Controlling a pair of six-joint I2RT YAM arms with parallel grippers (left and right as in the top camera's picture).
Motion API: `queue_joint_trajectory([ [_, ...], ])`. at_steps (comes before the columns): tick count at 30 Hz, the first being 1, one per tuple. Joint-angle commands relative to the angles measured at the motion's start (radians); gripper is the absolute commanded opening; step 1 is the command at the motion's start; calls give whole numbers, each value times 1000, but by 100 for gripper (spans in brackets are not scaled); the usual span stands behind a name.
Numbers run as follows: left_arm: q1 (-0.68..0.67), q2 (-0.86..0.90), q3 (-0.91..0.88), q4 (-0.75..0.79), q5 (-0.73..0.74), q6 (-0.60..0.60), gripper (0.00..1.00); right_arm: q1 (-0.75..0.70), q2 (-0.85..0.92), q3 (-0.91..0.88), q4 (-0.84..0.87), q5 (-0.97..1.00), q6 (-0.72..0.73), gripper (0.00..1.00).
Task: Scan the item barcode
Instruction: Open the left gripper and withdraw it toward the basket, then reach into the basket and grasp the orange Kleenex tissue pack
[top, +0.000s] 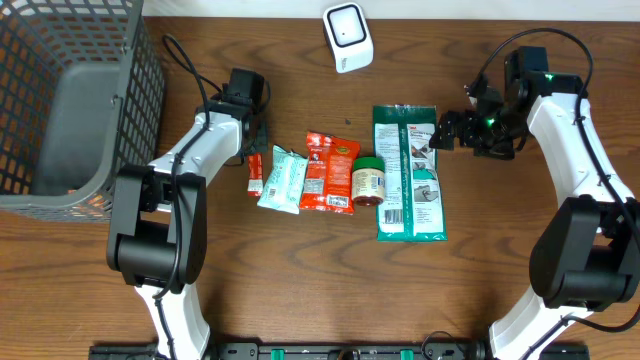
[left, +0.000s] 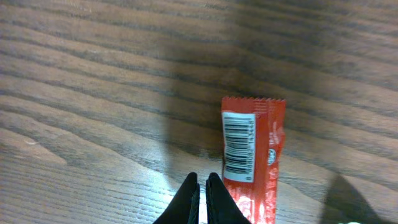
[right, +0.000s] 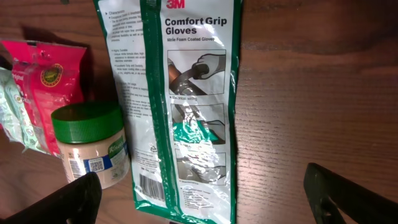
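Several items lie in a row on the table: a small red bar (top: 254, 173), a teal-and-white packet (top: 282, 180), a red-orange packet (top: 328, 170), a green-lidded jar (top: 368, 181) and a green glove pack (top: 408, 172). The white scanner (top: 347, 36) stands at the back. My left gripper (top: 252, 137) is shut and empty at the bar's far end. In the left wrist view its tips (left: 202, 182) sit just left of the red bar (left: 252, 155), whose barcode faces up. My right gripper (top: 450, 130) hangs wide open above the glove pack (right: 180, 106), holding nothing.
A grey wire basket (top: 70, 100) fills the back left corner. In the right wrist view the jar (right: 90, 146) lies left of the glove pack, with the red-orange packet (right: 46, 71) beyond it. Bare wood lies right of the pack and in front of the row.
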Motion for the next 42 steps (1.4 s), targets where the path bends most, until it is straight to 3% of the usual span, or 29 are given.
queue_joint_trajectory([
  [1,4,12,-38,26,-16,-7,8,1,3,12,1,2,-16,99],
  [13,4,9,-58,58,203,53,8,1,3,12,1,2,-16,99],
  [21,14,-95,-21,36,33,66,9,1,3,12,1,2,-16,99],
  [24,22,-209,48,-13,1,66,17,1,3,12,1,2,-16,99],
  [28,36,-372,193,-101,-6,66,47,2,3,12,1,2,-16,99],
  [30,48,-435,268,-131,-43,65,54,2,3,12,1,2,-16,99],
  [35,144,-544,407,-167,-203,-28,59,2,3,12,1,2,-16,99],
  [42,410,-528,414,-308,-201,-201,60,2,3,12,1,2,-16,99],
])
